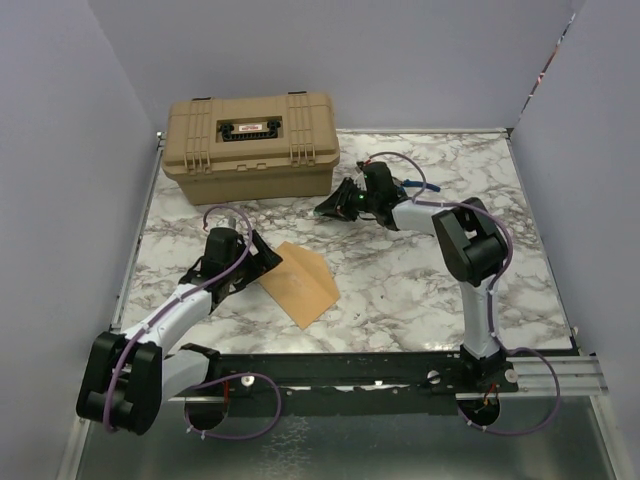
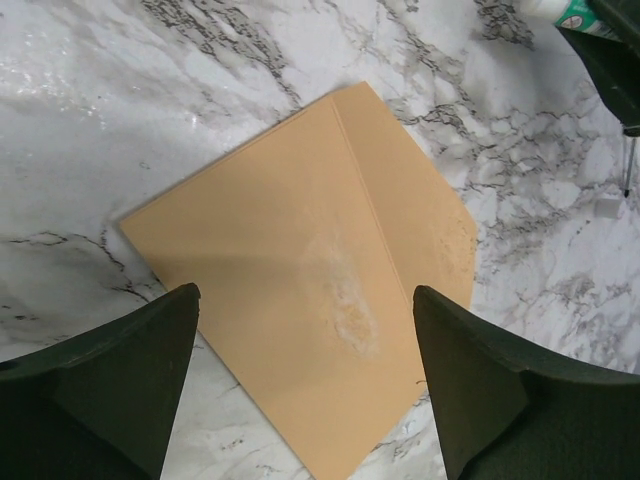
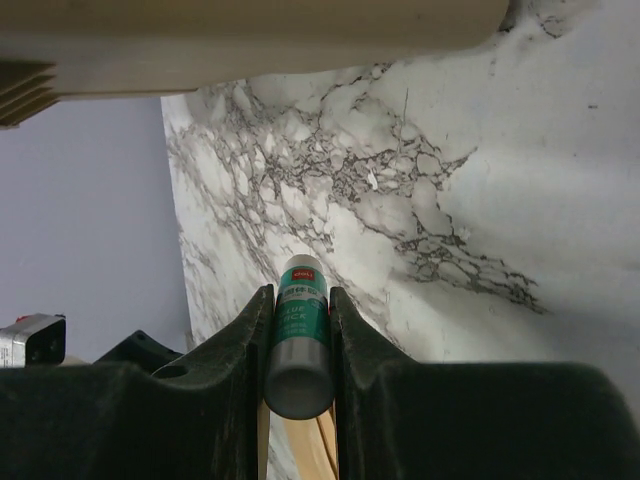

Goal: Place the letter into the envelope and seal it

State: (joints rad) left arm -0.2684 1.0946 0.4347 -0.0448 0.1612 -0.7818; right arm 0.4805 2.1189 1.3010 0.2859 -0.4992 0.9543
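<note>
Left gripper (image 2: pixel 305 300) gapes wide, empty, just above the envelope (image 2: pixel 260 220), flat near-left of centre; no letter shows, perhaps inside. Right gripper (image 3: pixel 298 292) clamps a glue stick (image 3: pixel 298 345) farther right; unpinned, the envelope could skid or its flap lift.

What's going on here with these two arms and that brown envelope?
Two robot arms are working on sealing an envelope. The envelope lies flat on the marble table, a whitish smear on it; no separate letter is in sight. The left gripper hovers just above it with jaws open, holding nothing. The right gripper is off near the tan case, clamped on a glue stick.
</note>
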